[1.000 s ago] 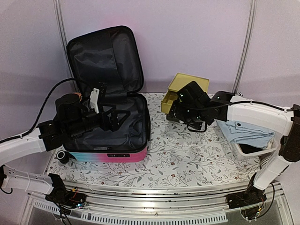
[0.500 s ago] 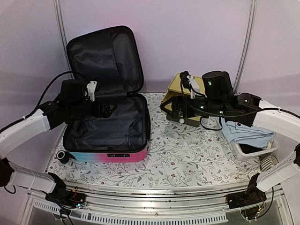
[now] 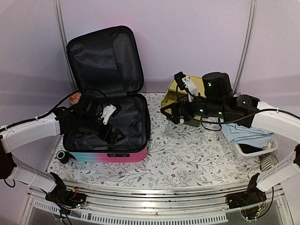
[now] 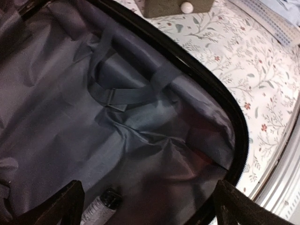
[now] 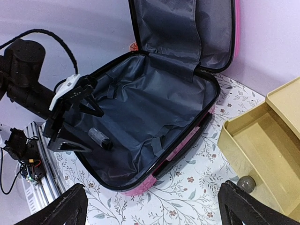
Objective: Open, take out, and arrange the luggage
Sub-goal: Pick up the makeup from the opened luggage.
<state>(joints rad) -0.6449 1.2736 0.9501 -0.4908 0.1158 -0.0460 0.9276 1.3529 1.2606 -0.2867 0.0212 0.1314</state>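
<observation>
The luggage [image 3: 117,154] lies open at the table's left, its lid upright and its black lining bare. A small clear tube with a black cap [image 5: 99,138] lies in the near-left part of the base and shows in the left wrist view [image 4: 101,208]. My left gripper [image 3: 112,131] is open above the base, with the tube showing between its fingers [image 4: 70,204] near the left one. My right gripper [image 3: 172,114] is open and empty above the table, between the luggage [image 5: 154,93] and the yellow drawer box [image 3: 180,96].
The yellow box's drawer [image 5: 262,145] stands pulled out. A white mesh basket [image 3: 253,150] with a light blue cloth [image 3: 246,133] stands at the right. A small black round object [image 3: 62,156] lies by the luggage's left front corner. Elastic straps [image 4: 126,93] cross the lining.
My left gripper has tilted down and dropped toward the luggage base. My right gripper swung up off the drawer box a second ago and is still moving.
</observation>
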